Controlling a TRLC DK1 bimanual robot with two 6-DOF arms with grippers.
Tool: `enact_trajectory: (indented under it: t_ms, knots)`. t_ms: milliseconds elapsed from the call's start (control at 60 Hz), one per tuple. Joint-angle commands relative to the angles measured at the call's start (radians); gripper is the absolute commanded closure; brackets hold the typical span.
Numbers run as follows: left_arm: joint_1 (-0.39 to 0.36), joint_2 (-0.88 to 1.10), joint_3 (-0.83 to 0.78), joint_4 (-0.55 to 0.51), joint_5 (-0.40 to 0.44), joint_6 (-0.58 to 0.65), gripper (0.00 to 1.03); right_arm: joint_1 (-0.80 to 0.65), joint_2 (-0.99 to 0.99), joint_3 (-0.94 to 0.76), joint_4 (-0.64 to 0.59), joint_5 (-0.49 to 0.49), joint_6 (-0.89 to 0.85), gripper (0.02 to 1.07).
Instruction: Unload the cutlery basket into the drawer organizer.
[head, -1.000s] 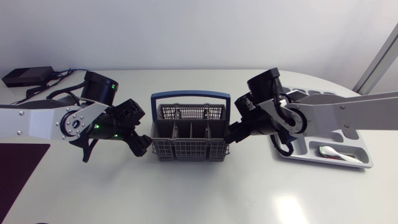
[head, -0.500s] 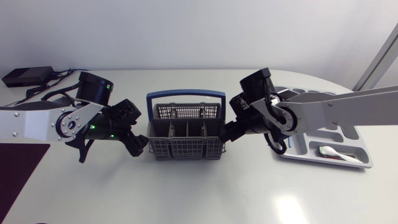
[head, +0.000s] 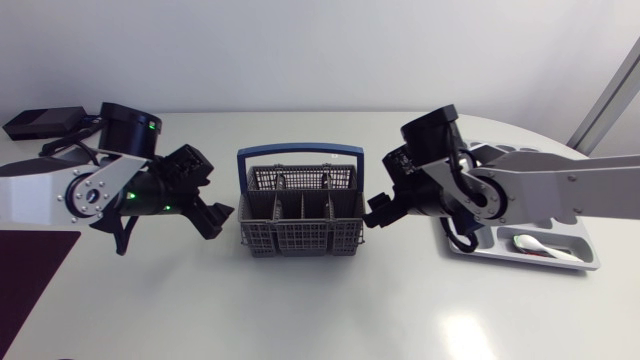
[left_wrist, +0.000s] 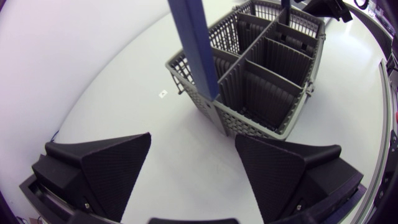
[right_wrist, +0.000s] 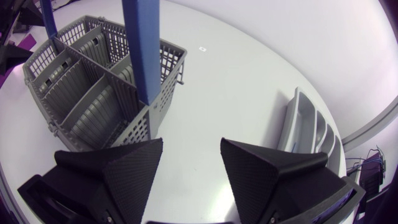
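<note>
The grey cutlery basket (head: 300, 222) with its blue handle (head: 300, 155) stands mid-table; its compartments look empty in both wrist views. My left gripper (head: 213, 218) is open just off the basket's left end, and in the left wrist view (left_wrist: 193, 162) only bare table lies between its fingers, with the basket (left_wrist: 261, 81) ahead. My right gripper (head: 378, 212) is open beside the basket's right end, the basket (right_wrist: 93, 93) ahead of one finger (right_wrist: 118, 171). The grey drawer organizer (head: 585, 240) lies at the right, holding a pale utensil (head: 535, 245).
A black box (head: 40, 122) with cables sits at the back left corner. A dark mat (head: 30, 270) covers the table's front left. The organizer's rim (right_wrist: 308, 127) shows beyond my right gripper in the right wrist view.
The basket slid slightly left, then both grippers came away from its ends. My left arm drew back to the left. My right gripper's fingers spread wider.
</note>
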Motion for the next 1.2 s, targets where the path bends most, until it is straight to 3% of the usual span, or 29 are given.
enact_trajectory:
  t_ms: [0,450,617,1183]
  knots:
    - [0.027,-0.080,-0.036,0.010,0.010,0.000,0.07,-0.029,-0.070,-0.036,-0.016,0.018,0.003,0.25]
    - [0.138,-0.347,-0.124,0.000,0.010,-0.101,0.05,-0.195,-0.383,-0.214,0.008,0.022,-0.066,0.08]
    - [0.173,-0.488,-0.185,0.053,0.003,-0.214,0.05,-0.285,-0.512,-0.281,0.019,-0.016,-0.093,0.07]
    - [0.225,-0.740,-0.315,0.108,-0.003,-0.320,0.05,-0.343,-0.869,-0.442,0.051,-0.007,-0.181,0.07]
